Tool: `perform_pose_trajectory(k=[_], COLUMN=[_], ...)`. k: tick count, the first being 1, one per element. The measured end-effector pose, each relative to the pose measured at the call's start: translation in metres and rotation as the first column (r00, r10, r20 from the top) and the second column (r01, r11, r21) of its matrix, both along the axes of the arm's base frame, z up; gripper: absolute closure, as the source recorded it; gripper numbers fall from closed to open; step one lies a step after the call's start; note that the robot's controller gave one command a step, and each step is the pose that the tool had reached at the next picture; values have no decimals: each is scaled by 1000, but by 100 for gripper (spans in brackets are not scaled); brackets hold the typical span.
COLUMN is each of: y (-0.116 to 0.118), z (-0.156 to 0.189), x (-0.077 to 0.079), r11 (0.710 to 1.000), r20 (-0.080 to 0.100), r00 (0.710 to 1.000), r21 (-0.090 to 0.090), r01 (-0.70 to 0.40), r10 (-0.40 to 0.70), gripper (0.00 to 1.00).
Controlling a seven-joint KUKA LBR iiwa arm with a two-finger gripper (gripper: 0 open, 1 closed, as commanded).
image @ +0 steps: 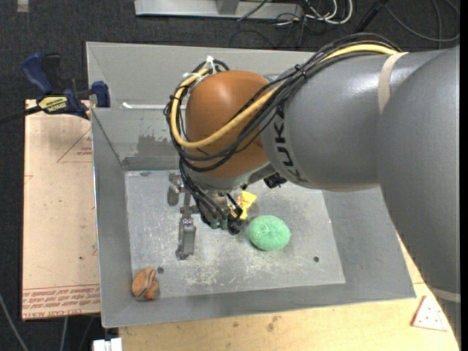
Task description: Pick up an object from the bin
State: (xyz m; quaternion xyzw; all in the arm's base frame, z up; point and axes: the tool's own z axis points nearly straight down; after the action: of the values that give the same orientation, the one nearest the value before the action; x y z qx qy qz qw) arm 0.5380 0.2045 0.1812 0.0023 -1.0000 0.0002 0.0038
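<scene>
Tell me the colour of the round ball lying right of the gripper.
The ball is plain light green; the camera view shows it clearly.

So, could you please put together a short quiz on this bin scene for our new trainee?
1. True or false: the gripper holds the green ball.
2. Which thing lies in the lower left corner of the bin, as the camera sees it? A) a brown lumpy thing B) a blue cup C) a red block
3. Does the green ball touch the brown lumpy thing?
Key: 1 false, the ball lies free on the floor beside the open gripper; 2 A; 3 no, they lie well apart.
</scene>
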Motion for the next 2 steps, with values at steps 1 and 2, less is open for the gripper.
perform_pose_trajectory(k=[1,2], y=[-1,-55], z=[5,19], x=[2,4], r11=[1000,999], r20=[8,7], r00=[1000,999], r21=[2,2], r01=[4,-48], r10=[-4,48], gripper=[0,0])
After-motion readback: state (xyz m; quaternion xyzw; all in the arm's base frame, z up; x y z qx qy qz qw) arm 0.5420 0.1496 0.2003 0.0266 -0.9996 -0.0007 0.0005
